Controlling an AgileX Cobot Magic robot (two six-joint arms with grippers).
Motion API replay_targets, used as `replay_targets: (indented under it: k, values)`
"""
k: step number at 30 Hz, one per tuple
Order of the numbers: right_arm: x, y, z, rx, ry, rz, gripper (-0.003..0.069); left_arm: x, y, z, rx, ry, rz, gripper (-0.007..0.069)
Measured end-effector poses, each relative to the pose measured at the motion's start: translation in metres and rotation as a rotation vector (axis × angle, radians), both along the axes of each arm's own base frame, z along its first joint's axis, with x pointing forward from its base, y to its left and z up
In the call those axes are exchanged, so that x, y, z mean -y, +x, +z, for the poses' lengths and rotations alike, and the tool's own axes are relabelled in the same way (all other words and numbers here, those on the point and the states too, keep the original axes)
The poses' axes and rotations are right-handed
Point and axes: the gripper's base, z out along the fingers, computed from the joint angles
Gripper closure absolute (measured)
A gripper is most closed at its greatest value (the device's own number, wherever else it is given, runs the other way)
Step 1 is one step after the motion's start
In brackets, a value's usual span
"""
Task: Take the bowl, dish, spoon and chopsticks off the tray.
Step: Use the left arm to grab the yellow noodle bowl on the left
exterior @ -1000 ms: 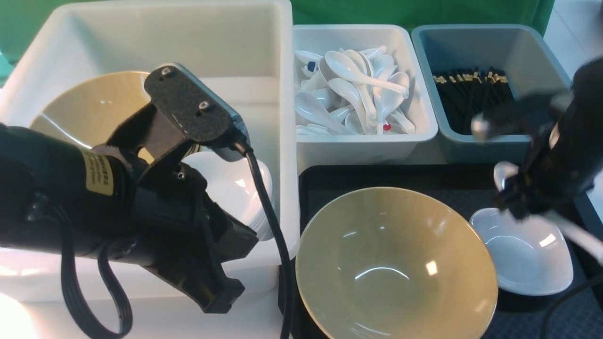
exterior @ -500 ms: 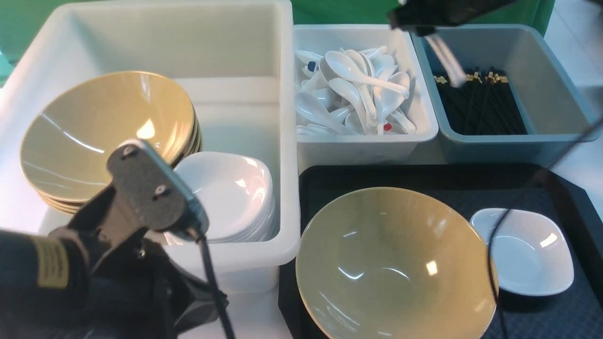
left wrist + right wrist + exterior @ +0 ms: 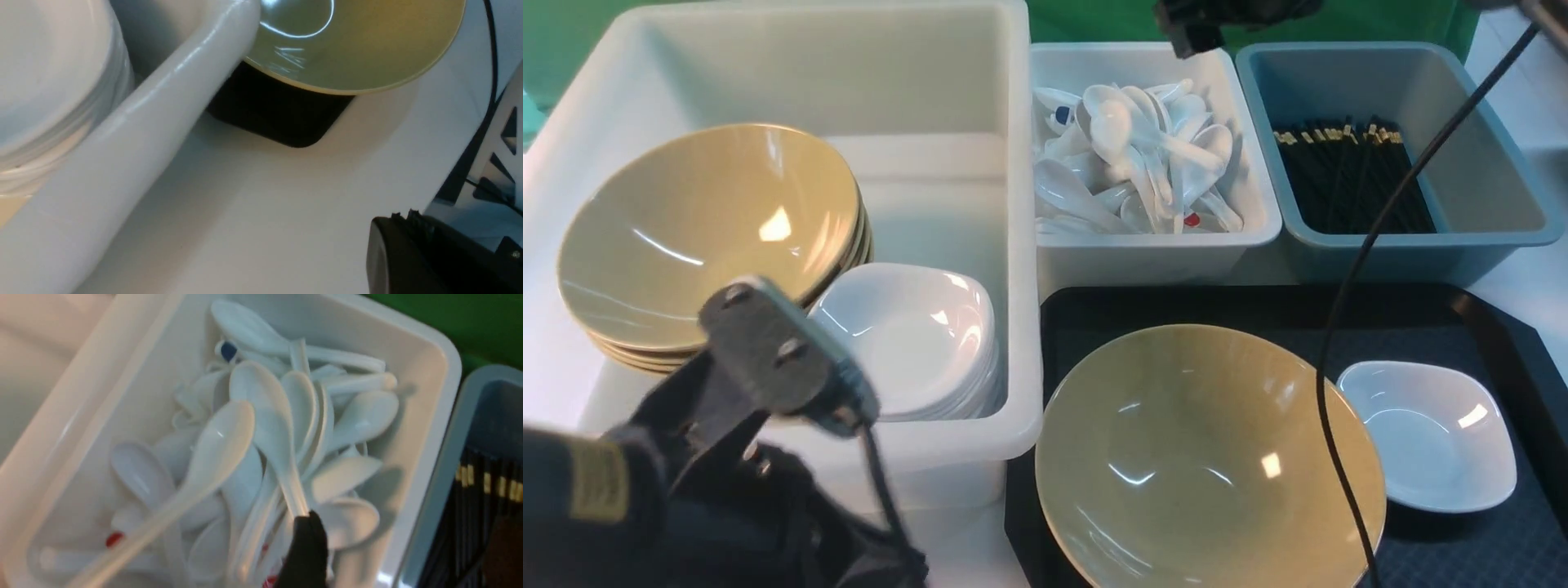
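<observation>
Front view: the tray [image 3: 1258, 306] holds only the bowl [image 3: 1209, 457] and, just beside it, the dish [image 3: 1429, 437]. No spoon or chopsticks show on it. A blurred spoon [image 3: 1112, 122] lies atop the pile in the spoon tub [image 3: 1160, 249], under the right claw [image 3: 1188, 24], which is cut off by the top edge, but it is open. Chopsticks [image 3: 1347, 175] lie in the bin [image 3: 1413, 245]. By my reckoning 2 of 4 items are cleared, and the bowl and dish are left for the tub [image 3: 1021, 245].

Left wrist view: the bowl [image 3: 355, 45] overhangs the tray corner [image 3: 282, 118]. Only a black part of the left claw [image 3: 412, 257] shows, so its state cannot be told.

Right wrist view: the spoon [image 3: 220, 445] is blurred above the pile, apart from the one black fingertip [image 3: 306, 547] in view.
</observation>
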Motion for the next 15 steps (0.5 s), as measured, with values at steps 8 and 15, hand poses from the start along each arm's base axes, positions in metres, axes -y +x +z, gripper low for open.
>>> replay_targets:
  k: [8,15]
  values:
    - [0.021,-0.067,0.071,0.04,-0.035,0.067,0.0149,0.042,0.062,0.043,0.037,0.069,-0.011,0.0604]
    - [0.052,-0.175,0.08,-0.044,-0.048,0.108,0.0264,0.096,0.131,0.041,0.02,0.139,-0.093,0.0428]
